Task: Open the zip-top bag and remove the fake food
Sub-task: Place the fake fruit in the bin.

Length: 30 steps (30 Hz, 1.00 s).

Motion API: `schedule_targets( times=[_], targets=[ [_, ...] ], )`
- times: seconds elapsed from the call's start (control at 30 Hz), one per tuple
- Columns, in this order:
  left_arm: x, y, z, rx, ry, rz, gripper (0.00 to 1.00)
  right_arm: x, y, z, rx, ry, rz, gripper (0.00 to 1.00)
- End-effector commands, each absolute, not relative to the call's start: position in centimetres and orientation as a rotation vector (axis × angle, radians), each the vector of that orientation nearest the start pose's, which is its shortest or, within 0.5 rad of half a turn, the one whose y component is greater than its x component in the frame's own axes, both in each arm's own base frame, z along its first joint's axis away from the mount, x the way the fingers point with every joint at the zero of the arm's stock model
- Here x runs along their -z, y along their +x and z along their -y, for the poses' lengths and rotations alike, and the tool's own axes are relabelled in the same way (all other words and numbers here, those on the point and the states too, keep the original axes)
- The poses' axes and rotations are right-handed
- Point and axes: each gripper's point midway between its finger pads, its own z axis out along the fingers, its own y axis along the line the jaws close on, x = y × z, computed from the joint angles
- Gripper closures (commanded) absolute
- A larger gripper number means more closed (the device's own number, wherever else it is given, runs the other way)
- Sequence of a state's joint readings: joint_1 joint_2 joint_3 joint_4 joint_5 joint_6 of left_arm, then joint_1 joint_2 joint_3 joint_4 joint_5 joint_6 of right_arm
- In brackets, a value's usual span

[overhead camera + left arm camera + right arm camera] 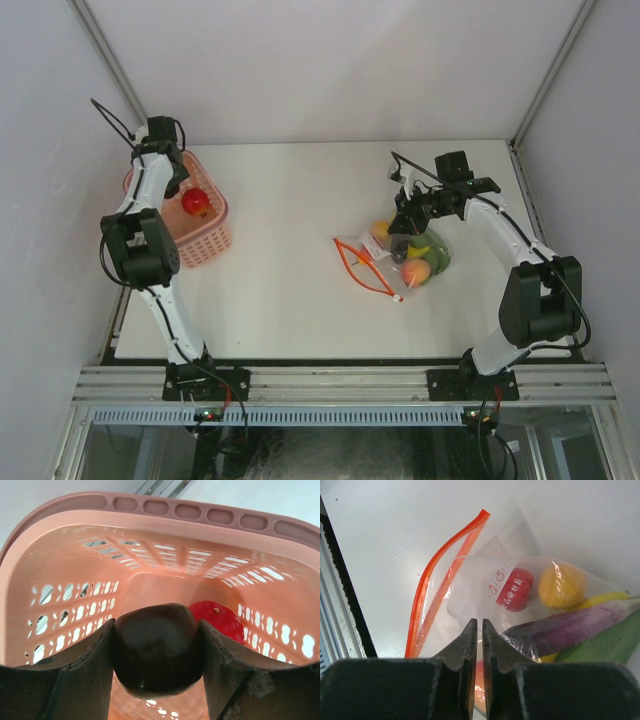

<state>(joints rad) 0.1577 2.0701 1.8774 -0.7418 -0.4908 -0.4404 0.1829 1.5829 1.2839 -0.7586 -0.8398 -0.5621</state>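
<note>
The clear zip-top bag lies on the white table, and its red-orange zipper strip gapes open at the left. Fake food shows through the film: a red piece, a yellow round one, a purple eggplant and a green leaf. My right gripper is shut and empty, held above the bag. My left gripper is closed on a dark round fruit, hanging inside the pink basket above a red fruit.
The pink basket stands at the table's left side, with the red fruit in it. The bag sits right of centre under the right gripper. White walls enclose the table on three sides.
</note>
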Motion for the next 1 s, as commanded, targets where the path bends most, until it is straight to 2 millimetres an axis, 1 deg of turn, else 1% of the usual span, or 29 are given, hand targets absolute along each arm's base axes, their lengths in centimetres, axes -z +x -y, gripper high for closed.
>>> schedule_targets(
  times=[0.0,0.17,0.4,0.47,0.67,0.83,0.97],
  targets=[
    [-16.1,49.0,-15.5,-0.522,-0.900,-2.190,0.56,-17.8,32.5,-17.7,-0.895,-1.107,-2.029,0.93],
    [-16.1,48.7,-15.7,-0.545,-0.910,-2.188,0.36,-17.9,32.5,-17.8,-0.900,-1.109,-2.024,0.93],
    [-16.2,48.5,-15.9,-0.566,-0.913,-2.185,0.15,-17.9,32.4,-17.7,-0.904,-1.107,-2.022,0.93],
    [-16.1,48.5,-15.9,-0.566,-0.913,-2.187,0.13,-18.0,32.4,-17.7,-0.903,-1.107,-2.021,0.93],
    [-16.5,48.3,-15.9,-0.566,-0.909,-2.188,0.11,-18.2,32.4,-17.7,-0.901,-1.109,-2.013,0.93],
    [-18.6,47.9,-15.2,-0.511,-0.853,-2.188,0.09,-18.6,32.2,-17.7,-0.904,-1.108,-2.000,0.92],
    [-20.2,47.1,-14.2,-0.440,-0.794,-2.167,0.08,-18.9,32.1,-17.8,-0.911,-1.111,-1.989,0.92]
  ],
)
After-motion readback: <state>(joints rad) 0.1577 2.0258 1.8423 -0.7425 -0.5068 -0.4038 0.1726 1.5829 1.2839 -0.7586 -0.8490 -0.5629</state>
